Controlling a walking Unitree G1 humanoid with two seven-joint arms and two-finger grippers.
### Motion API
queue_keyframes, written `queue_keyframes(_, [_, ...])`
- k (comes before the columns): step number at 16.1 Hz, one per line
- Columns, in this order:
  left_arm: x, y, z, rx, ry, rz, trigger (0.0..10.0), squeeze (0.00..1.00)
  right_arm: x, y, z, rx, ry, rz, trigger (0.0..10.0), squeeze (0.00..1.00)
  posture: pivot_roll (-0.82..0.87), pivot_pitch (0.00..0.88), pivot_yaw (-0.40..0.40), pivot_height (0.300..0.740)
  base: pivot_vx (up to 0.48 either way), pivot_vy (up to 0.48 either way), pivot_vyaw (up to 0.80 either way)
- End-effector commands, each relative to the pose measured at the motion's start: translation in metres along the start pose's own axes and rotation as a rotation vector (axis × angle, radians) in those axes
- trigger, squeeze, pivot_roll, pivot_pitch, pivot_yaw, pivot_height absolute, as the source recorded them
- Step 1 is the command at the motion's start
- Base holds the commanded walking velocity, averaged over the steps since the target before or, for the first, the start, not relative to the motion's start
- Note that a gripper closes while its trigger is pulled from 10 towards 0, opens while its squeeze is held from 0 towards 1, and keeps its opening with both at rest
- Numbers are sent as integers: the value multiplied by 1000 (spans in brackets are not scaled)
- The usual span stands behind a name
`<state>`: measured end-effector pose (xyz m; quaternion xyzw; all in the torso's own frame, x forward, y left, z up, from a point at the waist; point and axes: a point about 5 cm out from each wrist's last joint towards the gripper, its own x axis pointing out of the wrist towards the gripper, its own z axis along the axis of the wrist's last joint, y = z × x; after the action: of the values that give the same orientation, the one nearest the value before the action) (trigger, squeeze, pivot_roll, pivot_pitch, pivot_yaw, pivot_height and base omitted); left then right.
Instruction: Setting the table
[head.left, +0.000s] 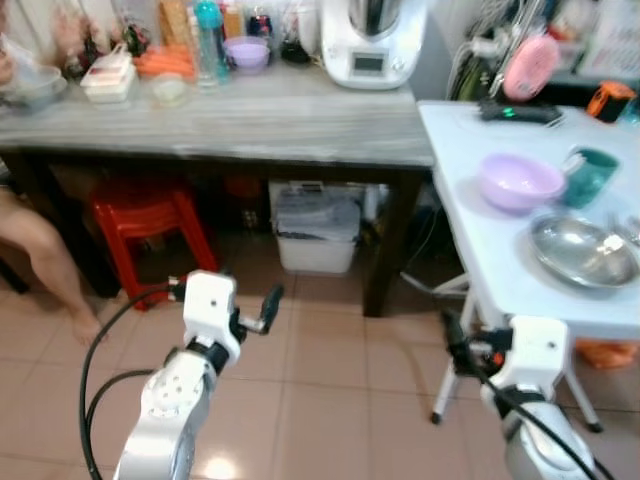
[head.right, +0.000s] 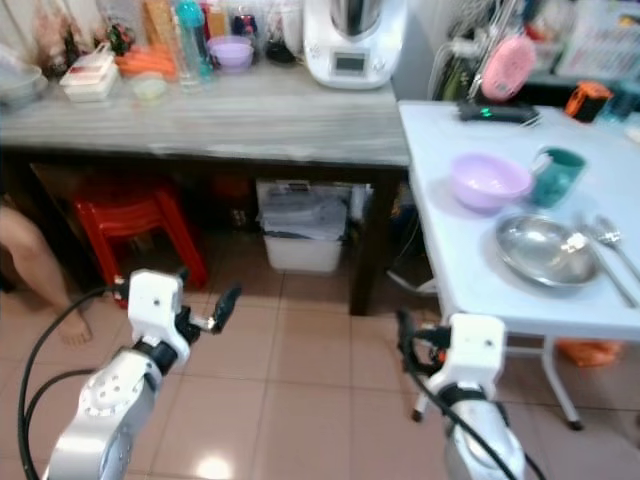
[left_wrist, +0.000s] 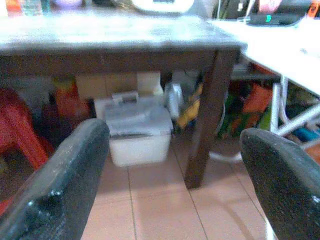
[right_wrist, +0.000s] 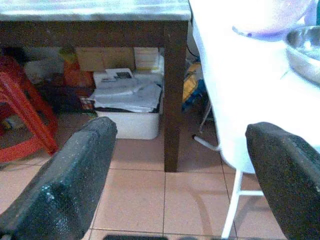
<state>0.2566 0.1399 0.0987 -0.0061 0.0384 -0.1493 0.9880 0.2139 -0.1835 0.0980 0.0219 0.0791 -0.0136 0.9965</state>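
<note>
left eye view: pink bowl and steel plate are set on white bench; left gripper and right gripper are held with fingers released, grasping nothing.

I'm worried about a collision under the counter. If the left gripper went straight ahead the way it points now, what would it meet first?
Probably the white storage box on the floor under the wooden counter, seen between the open left gripper fingers. The counter's dark leg stands just beside that line; depth is unclear.
</note>
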Motion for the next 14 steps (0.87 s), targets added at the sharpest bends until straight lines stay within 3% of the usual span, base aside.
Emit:
queue_keyframes(1, [2,0,7,7,-30,12,10000,0,1,-2,10,-22,-55,2,10000,0,-44,55,-5,740,0,0,0])
queue_keyframes(4, [0,7,11,24,-70,90,10000,0,-1,-4,30,-117,-166,-21,10000,0,-44,55,-5,740,0,0,0])
queue_keyframes(11, [-7,12,9,71,-64,111,10000,0,-11,-11,40,-191,-203,-60,10000,0,-47,64,2,740,0,0,0])
queue_keyframes(14, [-3,10,10,64,-65,88,10000,0,-10,-10,40,-190,-205,-65,10000,0,-49,64,8,740,0,-410,0])
